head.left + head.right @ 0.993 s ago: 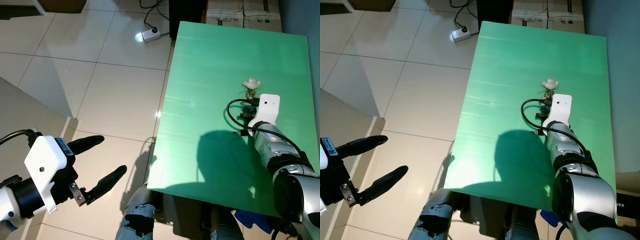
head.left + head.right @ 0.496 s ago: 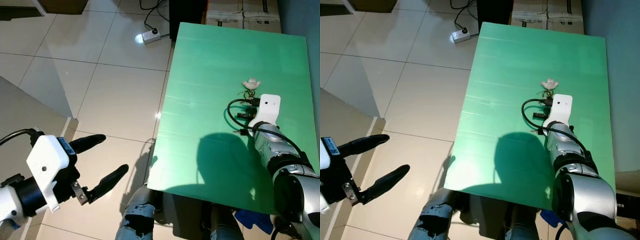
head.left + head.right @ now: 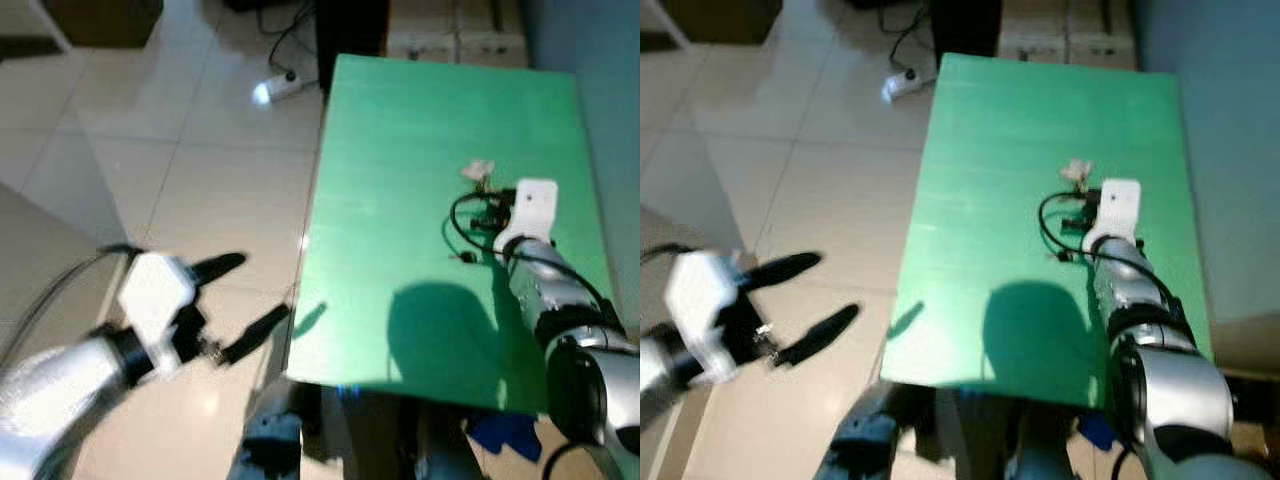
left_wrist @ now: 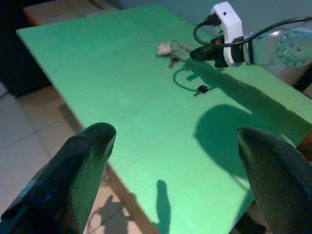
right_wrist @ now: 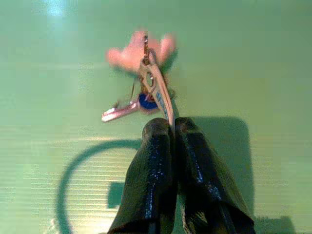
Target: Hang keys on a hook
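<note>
Left black two-finger gripper (image 3: 243, 305) has swung up toward green table (image 3: 400, 250); camera shifted too, fingers wide apart.
Right gripper (image 5: 168, 131) pinched shut on silver keys w/ pink charm (image 5: 146, 80), lying mid-table; lift straight, keep ring clamped.

Left gripper (image 3: 238, 305) low at the robot's left, fingers spread; right gripper (image 5: 171, 127) extended forward, fingers pressed together.
</note>
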